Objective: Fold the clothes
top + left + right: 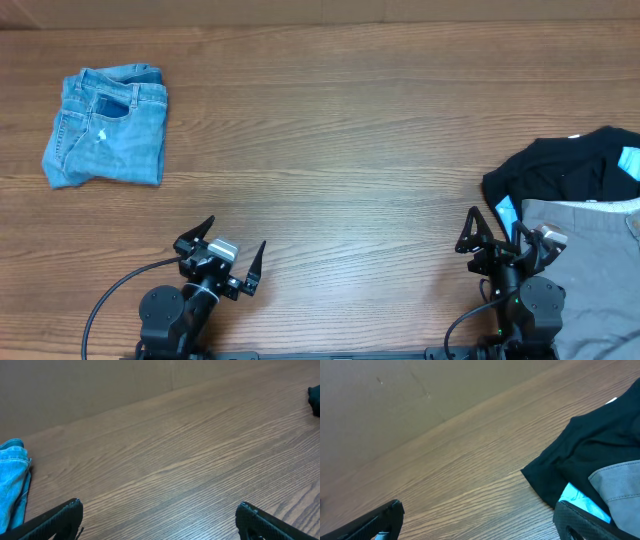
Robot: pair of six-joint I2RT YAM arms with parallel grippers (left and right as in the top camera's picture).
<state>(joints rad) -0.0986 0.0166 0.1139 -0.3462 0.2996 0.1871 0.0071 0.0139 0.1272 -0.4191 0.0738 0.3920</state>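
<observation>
The clothes, a pair of light-blue denim jeans (pixel 108 128), lie folded into a compact rectangle at the far left of the wooden table, a back pocket facing up. The left wrist view catches only their edge (pixel 12 480) at its left border. My left gripper (pixel 236 235) hovers at the near edge, well short and to the right of the jeans, open with nothing between its fingers (pixel 159 506). My right gripper (pixel 497 228) is at the near right, also open and empty (pixel 478 505), its right finger close to the pile of other garments.
A black garment (pixel 565 170) with a light-blue patch lies at the right edge, and a plain grey garment (pixel 590 260) overlaps it toward the near side. Both appear in the right wrist view, black (pixel 585 455) and grey (pixel 620 485). Bare wood (pixel 340 150) spans the middle.
</observation>
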